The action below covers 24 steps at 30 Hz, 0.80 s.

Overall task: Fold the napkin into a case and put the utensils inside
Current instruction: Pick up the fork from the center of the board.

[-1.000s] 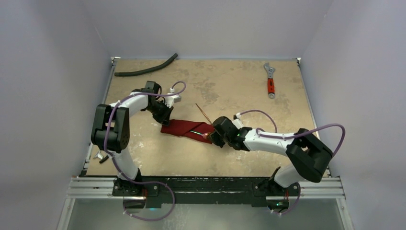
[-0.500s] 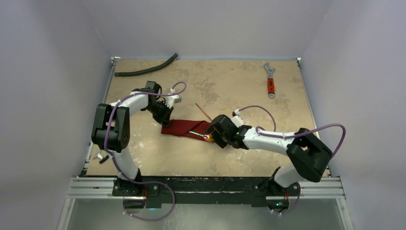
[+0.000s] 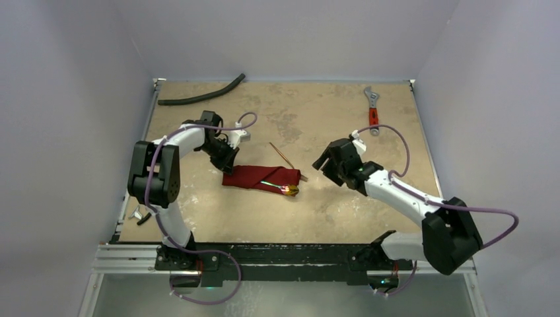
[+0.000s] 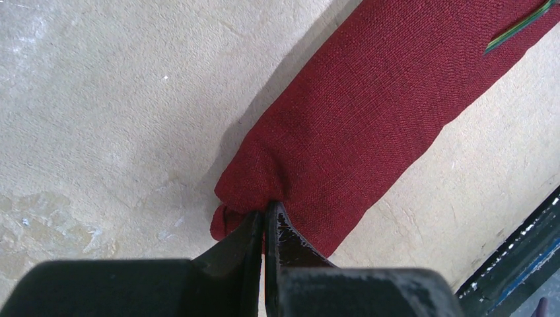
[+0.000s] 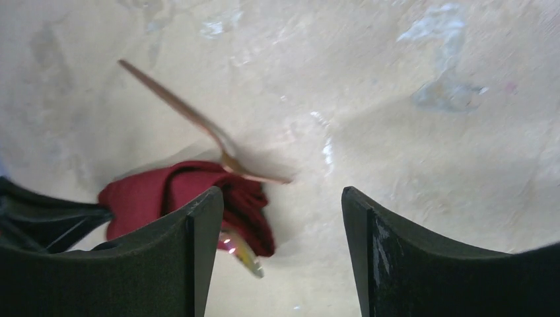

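Maroon case (image 3: 259, 177) ahead keeps the spoon (image 3: 289, 191) as the right gripper (image 5: 280, 198) backs off, open and empty; left gripper (image 4: 265, 221) pinches its end.

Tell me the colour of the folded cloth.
Dark red, a plain weave with no pattern. The cloth shows best in the left wrist view.

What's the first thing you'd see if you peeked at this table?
You'd see the dark red napkin, folded long and narrow in the middle of the table, with a shiny gold utensil poking out of its right end. The left arm pinches its left end with shut jaws, while the right arm hovers to the right, jaws open.
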{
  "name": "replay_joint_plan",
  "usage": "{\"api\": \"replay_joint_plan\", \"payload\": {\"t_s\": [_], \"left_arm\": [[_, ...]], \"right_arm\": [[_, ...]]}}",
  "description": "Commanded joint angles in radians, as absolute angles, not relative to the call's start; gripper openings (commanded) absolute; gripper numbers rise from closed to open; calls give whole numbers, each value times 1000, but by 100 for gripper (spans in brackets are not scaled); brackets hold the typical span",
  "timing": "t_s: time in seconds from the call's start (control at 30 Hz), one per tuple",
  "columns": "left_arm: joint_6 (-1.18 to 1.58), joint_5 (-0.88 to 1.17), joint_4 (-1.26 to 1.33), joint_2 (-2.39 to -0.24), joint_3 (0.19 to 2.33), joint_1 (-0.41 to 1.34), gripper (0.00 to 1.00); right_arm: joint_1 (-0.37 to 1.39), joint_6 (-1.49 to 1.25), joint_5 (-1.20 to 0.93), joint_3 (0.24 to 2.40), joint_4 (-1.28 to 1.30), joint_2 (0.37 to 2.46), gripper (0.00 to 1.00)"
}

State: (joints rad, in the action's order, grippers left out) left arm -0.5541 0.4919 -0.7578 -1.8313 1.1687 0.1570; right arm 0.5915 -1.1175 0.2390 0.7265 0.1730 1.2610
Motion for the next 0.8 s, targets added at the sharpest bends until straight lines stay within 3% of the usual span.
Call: {"api": "replay_joint_plan", "payload": {"t_s": [0.0,0.23,0.4,0.47,0.63,0.77], "left_arm": [[-582,512,-799,-1851,1210,149,0],[-608,528,-911,-1858,1300,148,2],[-655,505,-1028,-1877,1402,142,31],[-666,499,-1063,-1882,1444,134,37],[-675,505,-1130,-1896,1522,131,41],[-655,503,-1138,-1914,1558,131,42]], "right_arm": [[542,-912,161,736,148,1347,67],[529,-725,52,828,29,1523,66],[486,-808,-22,837,34,1554,69],[471,-848,-54,837,52,1554,69],[472,-774,-3,852,12,1518,68],[472,-638,-3,982,58,1590,60]]}}
